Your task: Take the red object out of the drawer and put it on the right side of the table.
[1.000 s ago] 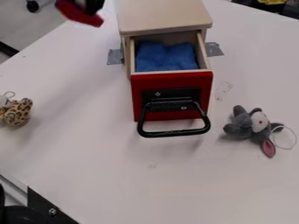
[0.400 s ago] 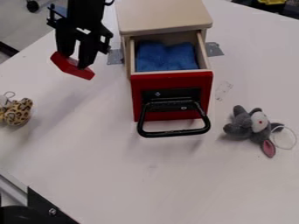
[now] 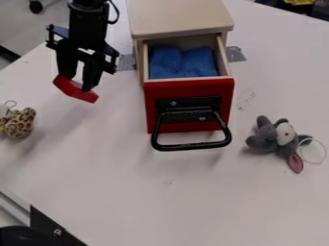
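Note:
The gripper point(image 3: 78, 85) hangs at the upper left, left of the drawer box, and is shut on the red object point(image 3: 75, 90), a flat block held tilted between its fingertips above the table point(image 3: 109, 158). The drawer point(image 3: 189, 89) stands pulled out, with a red front and a black handle. Inside it lies a blue cloth-like item point(image 3: 183, 62).
A grey plush toy point(image 3: 273, 137) with a loop lies to the right of the drawer. At the left edge is a leopard-spotted plush point(image 3: 19, 123). The wooden cabinet top point(image 3: 180, 17) stands behind the drawer. A metal frame corner point(image 3: 55, 230) sits at lower left.
The gripper has come down into view at the upper left, carrying the red object lower and slightly left. The drawer and both plush toys have stayed in place.

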`<action>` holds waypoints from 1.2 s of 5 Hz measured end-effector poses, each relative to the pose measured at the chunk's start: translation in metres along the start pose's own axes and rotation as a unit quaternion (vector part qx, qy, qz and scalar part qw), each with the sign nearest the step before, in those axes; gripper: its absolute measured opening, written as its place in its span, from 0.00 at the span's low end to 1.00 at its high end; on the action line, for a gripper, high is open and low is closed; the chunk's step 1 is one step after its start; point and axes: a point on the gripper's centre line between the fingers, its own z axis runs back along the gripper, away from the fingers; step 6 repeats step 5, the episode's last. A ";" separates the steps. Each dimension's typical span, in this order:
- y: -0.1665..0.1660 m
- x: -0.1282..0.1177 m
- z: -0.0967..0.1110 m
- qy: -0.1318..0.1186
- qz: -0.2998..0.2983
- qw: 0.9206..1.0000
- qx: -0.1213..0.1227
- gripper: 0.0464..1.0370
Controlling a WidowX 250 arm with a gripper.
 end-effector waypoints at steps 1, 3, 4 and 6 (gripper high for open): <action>-0.005 -0.004 -0.011 0.014 0.006 1.000 -0.017 0.45; -0.013 -0.003 -0.045 0.045 0.037 0.996 -0.066 0.24; -0.012 -0.002 -0.046 0.054 0.046 0.995 -0.065 0.06; -0.012 -0.002 -0.047 0.053 0.048 0.995 -0.066 0.02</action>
